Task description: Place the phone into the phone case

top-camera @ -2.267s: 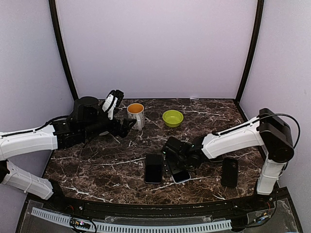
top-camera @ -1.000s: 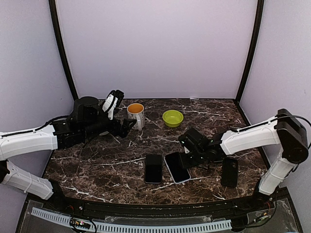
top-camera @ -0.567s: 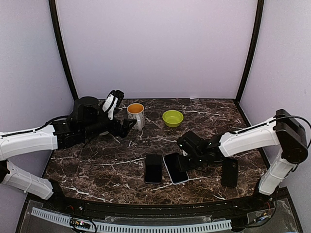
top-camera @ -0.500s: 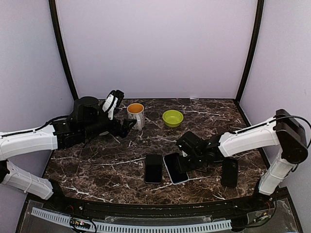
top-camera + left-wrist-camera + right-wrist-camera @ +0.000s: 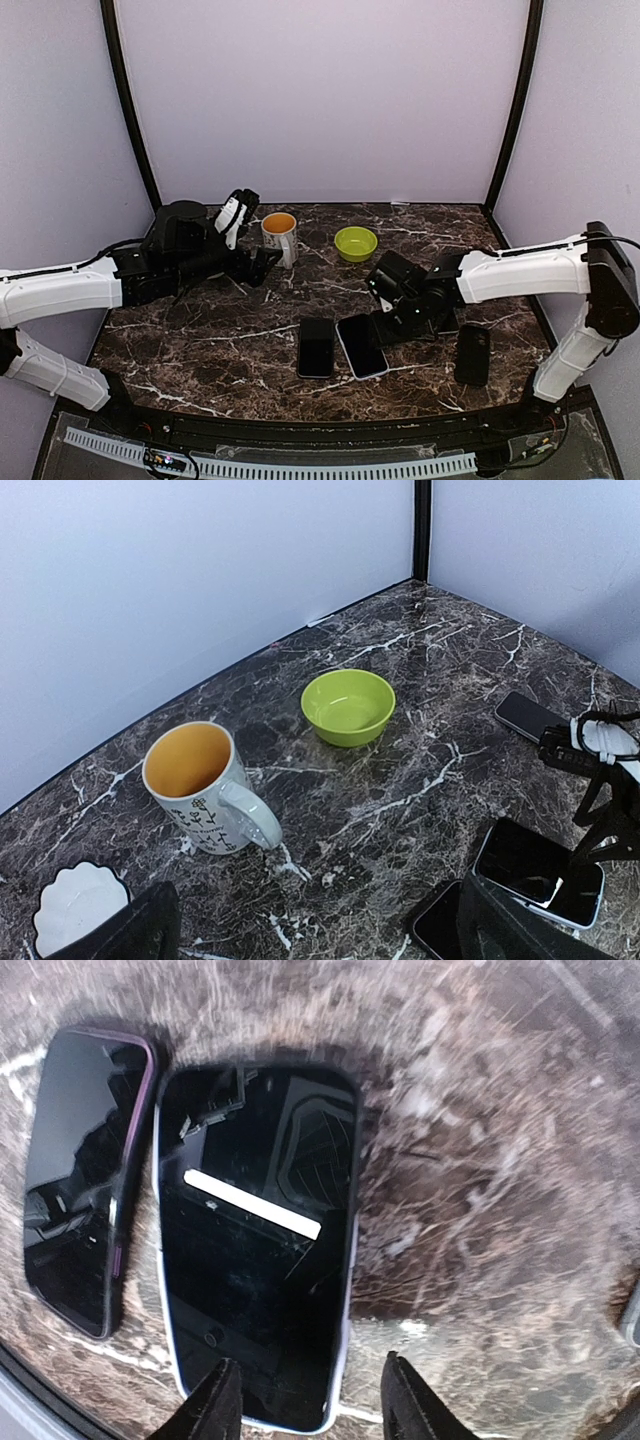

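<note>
A black phone (image 5: pixel 255 1280) lies face up inside a pale-rimmed phone case (image 5: pixel 349 1290) on the marble table; from above it shows at the front centre (image 5: pixel 362 346). My right gripper (image 5: pixel 310 1405) hovers open over the phone's near end, one finger above the screen and the other above the table, holding nothing. In the top view that gripper (image 5: pixel 393 326) sits just right of the phone. My left gripper (image 5: pixel 255 235) stands wide open and empty by the mug, far from the phone. In the left wrist view the phone (image 5: pixel 540 865) shows at the lower right.
A purple-edged phone (image 5: pixel 316 347) lies right beside the cased one. A black case-like slab (image 5: pixel 472 353) lies at the front right, and another phone (image 5: pixel 530 715) behind the right arm. A white mug (image 5: pixel 281 236), a green bowl (image 5: pixel 355 243) and a white scalloped dish (image 5: pixel 75 908) stand at the back.
My right gripper's jaws have opened wider above the phone and the right arm has lifted a little. The phone has stayed beside the purple-edged one. The left arm has barely moved.
</note>
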You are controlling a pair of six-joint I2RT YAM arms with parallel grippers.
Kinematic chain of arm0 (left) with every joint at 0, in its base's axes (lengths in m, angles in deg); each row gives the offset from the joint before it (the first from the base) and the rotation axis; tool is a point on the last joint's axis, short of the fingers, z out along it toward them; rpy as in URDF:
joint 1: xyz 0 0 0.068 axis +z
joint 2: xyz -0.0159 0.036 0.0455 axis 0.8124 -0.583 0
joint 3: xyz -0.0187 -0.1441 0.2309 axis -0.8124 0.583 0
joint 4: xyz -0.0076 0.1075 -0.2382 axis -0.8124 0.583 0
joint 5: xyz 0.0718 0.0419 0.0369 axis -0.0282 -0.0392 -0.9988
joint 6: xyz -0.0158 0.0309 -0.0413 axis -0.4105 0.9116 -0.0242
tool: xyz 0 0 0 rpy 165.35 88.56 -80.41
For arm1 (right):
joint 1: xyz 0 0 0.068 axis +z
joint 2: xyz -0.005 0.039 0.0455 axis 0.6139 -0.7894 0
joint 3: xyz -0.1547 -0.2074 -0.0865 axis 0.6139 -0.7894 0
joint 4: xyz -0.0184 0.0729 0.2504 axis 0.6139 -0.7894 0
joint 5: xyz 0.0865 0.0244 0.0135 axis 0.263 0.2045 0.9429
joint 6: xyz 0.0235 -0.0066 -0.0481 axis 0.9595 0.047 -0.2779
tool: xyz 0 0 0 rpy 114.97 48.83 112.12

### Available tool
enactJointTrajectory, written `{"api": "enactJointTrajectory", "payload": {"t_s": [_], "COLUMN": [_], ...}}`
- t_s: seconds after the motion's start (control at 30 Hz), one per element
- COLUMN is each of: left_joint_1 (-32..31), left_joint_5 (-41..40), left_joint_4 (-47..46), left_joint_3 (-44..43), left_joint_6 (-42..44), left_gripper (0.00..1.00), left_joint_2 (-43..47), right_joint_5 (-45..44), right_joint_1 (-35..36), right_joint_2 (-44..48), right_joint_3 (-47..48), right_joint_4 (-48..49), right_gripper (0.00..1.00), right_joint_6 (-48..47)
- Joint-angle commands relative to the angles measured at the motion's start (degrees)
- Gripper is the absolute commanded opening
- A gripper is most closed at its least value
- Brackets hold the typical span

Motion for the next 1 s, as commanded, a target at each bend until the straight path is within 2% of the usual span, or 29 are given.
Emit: {"api": "enactJointTrajectory", "payload": {"t_s": [0.0,0.4,0.7,0.87,0.97], "left_joint_1": [0.25,0.26,0.25,0.25,0.27], "left_joint_5": [1.77,2.94,4.56,4.24,4.75], "left_joint_4": [-1.30,-0.98,-0.88,-0.53,-0.99], "left_joint_3": [0.82,0.72,0.63,0.44,0.69], "left_joint_6": [0.59,0.70,0.29,0.63,1.07], "left_gripper": [0.99,0.99,0.99,0.99,0.99], "left_joint_2": [0.45,-0.29,-0.81,-0.83,0.08], "right_joint_5": [-1.78,2.93,8.82,5.68,5.48], "right_joint_1": [-0.95,-1.33,-1.18,0.39,2.11], "right_joint_2": [3.37,2.01,0.20,-1.29,-3.18], "right_joint_3": [-0.47,-8.57,-15.48,-15.48,-13.42], "right_joint_4": [0.20,7.85,16.38,12.93,10.16], "right_gripper": [0.50,0.47,0.33,0.23,0.21], "right_joint_6": [0.56,2.63,5.19,6.27,5.80]}}
